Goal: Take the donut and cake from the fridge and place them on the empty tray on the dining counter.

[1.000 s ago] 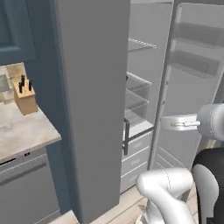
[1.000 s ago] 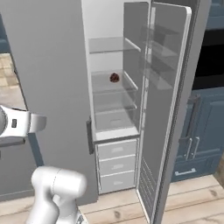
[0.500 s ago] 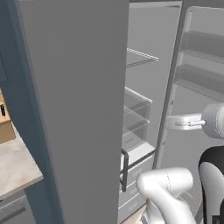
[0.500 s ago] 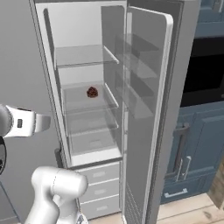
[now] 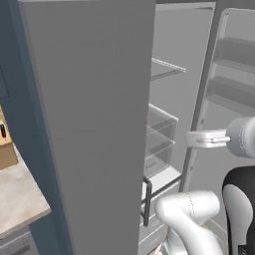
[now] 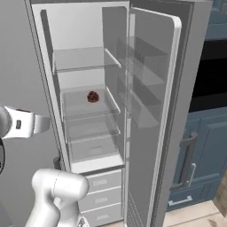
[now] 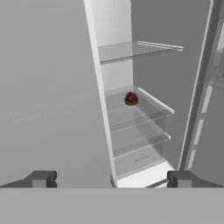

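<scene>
Right base view puts the fridge [image 6: 111, 111] far closer and more square-on than it sat a second ago. The whole picture has shifted that way, so it is my base that has driven in, not the things that have moved. The open compartment now spreads across the frame, its door [image 6: 153, 115] swung out to the right with its empty racks edge-on to me.

Over that second the cake [image 6: 92, 96] has kept its place: a small dark reddish-brown round on the middle glass shelf [image 6: 84, 106], set toward the back, with nothing touching it. From my hand view the same cake [image 7: 131, 98] sits a little above centre, past the edge of the closed left-hand door [image 7: 48, 87], so my wrist is already aimed roughly at it.

My pincer [image 7: 111, 179] is spread wide with nothing between the tips, as it was a second ago, and it hangs well short of the shelves, out in front of the cabinet. In the left base view my hand [image 5: 206, 139] is level with the shelf fronts, beside the inner edge of the open door.

I cannot make out the donut on any shelf I can see; it may lie hidden by the closed door.

My judgement: the approach is nearly finished, and the cake is the obvious first pick. Reaching it means threading between the closed door's edge and the open one.
</scene>
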